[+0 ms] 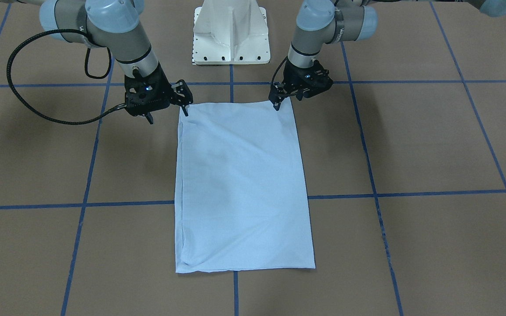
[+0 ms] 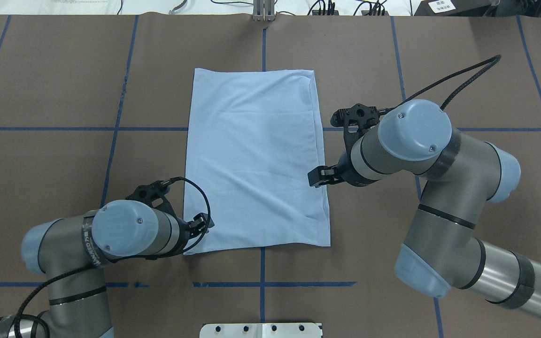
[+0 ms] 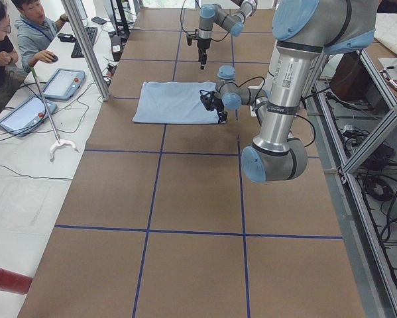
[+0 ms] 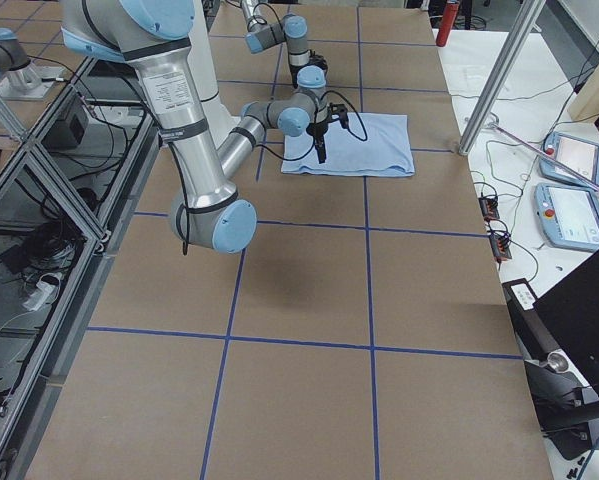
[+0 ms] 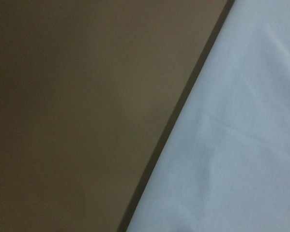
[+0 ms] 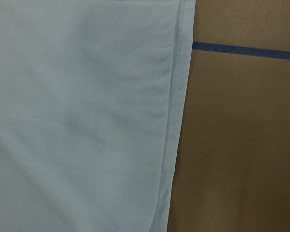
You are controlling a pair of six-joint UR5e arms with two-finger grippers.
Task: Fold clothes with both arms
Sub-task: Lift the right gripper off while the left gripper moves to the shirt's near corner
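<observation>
The light blue T-shirt [image 1: 242, 184] lies flat on the brown table, folded into a long rectangle; it also shows in the overhead view [image 2: 254, 159]. Its collar, print and sleeves are hidden. My left gripper [image 1: 288, 102] stands at the shirt's corner nearest the robot on my left, one fingertip [image 1: 276, 105] at the cloth edge, jaws apart and empty. My right gripper [image 1: 168, 115] is open and empty high above the middle of the shirt's right long edge. The wrist views show only the shirt's edge [image 5: 232, 145] and its hem [image 6: 171, 121] on the table.
The white pedestal base [image 1: 231, 33] stands just behind the shirt. Blue tape lines [image 1: 125, 204] grid the brown table. In the left side view, operators [image 3: 32, 36] with tablets sit at the far side, and a red cylinder [image 3: 6, 279] lies near the table's end.
</observation>
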